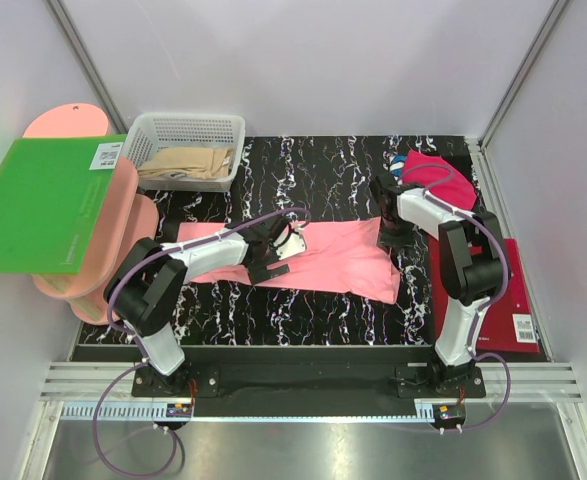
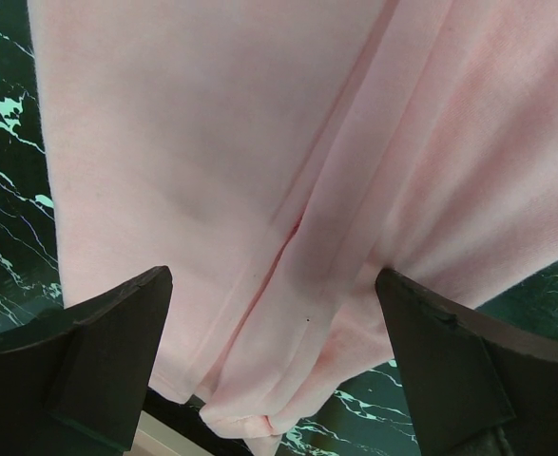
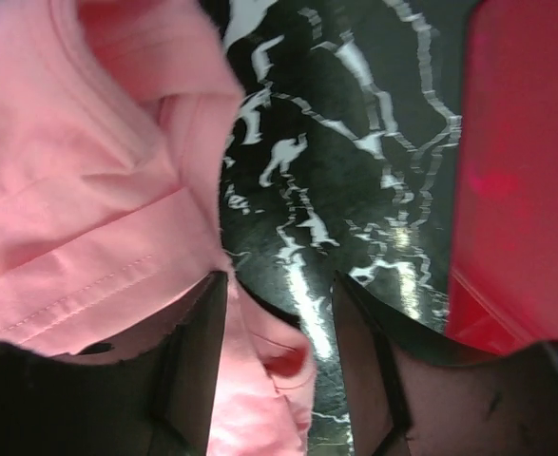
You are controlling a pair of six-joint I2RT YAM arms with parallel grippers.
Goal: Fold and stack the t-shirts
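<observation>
1. Your left gripper [image 2: 271, 280] has its jaws spread wide and clamped on nothing. Both dark fingers [image 2: 98, 351] hang well apart over cloth.
2. Directly under and between those jaws lies the salmon-pink t-shirt [image 2: 193, 142], folded lengthwise into a long band. A layered fold line runs through the gap. You cannot tell whether the fingertips touch the cloth.
3. Out to either side of those jaws, the black marbled table [image 2: 3, 190] shows past the shirt's edges.
4. Your right gripper [image 3: 279, 285] has its jaws parted, with nothing pinched. A small bunched fold of the salmon-pink t-shirt lies in the gap against one finger [image 3: 188, 370]. Bare table shows between that fold and the other finger.
5. The shirt's end spreads away on the cloth-side finger's flank. On the opposite flank, the dark-red board [image 3: 516, 171] lies flat, apart from the shirt.
6. From above, the shirt stretches from one gripper to the other. The left jaws are near its middle and the right jaws are at its right end.
7. Just beyond the right jaws, farther from the arm bases, the magenta t-shirt [image 1: 431, 168] sits crumpled. A sliver of the blue t-shirt [image 1: 401, 172] shows at its edge.
8. Well away from the left jaws, to their far left, stand a white basket [image 1: 188, 125] holding beige cloth and a green board [image 1: 33, 210].
</observation>
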